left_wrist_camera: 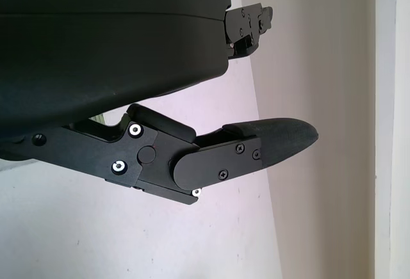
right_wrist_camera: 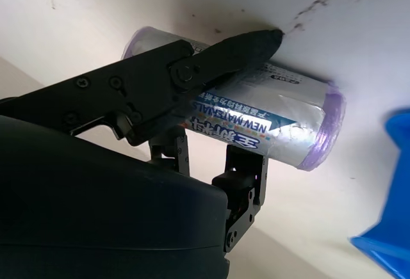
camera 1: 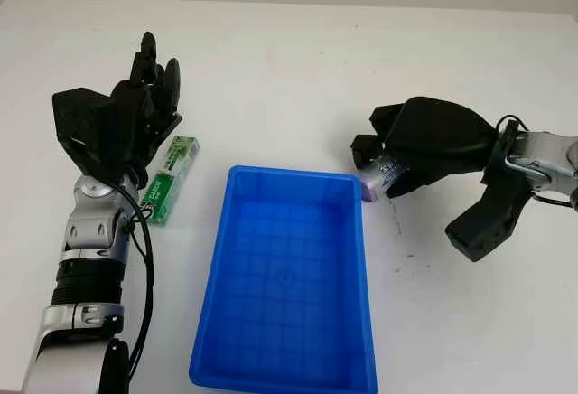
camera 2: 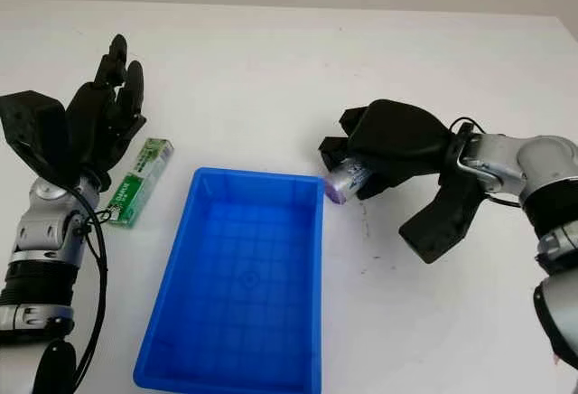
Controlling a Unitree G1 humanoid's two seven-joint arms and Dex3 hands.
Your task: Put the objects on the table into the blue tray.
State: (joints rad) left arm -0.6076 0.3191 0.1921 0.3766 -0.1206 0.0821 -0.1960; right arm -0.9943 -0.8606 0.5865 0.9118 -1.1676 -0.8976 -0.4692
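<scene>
- I see the blue tray [camera 1: 285, 284] on the white tabletop [camera 1: 298, 69], centred near the front edge, nothing visible inside it
- My right robot hand [camera 1: 390, 161] sits just beside the tray's far right corner, its fingers [right_wrist_camera: 192, 77] curled around a purple-wrapped roll [right_wrist_camera: 256, 122]
- The roll lies on its side in that grip; in the right wrist view one finger runs across its printed label and two more fingers sit on the opposite side
- From the head camera, the roll's purple end [camera 1: 372, 183] shows below the black shell of the hand, at the tray's rim; I cannot tell whether it touches the rim or the tabletop
- A green and white box [camera 1: 170, 180] lies flat on the tabletop to the left of the tray, well apart from the roll, its long side angled away from me
- My left robot hand [camera 1: 149, 96] is raised just left of the green box, holding nothing, open, fingers pointing away from me; I cannot tell whether it touches the box
- Small dark marks [camera 1: 404, 254] dot the tabletop to the right of the tray
</scene>
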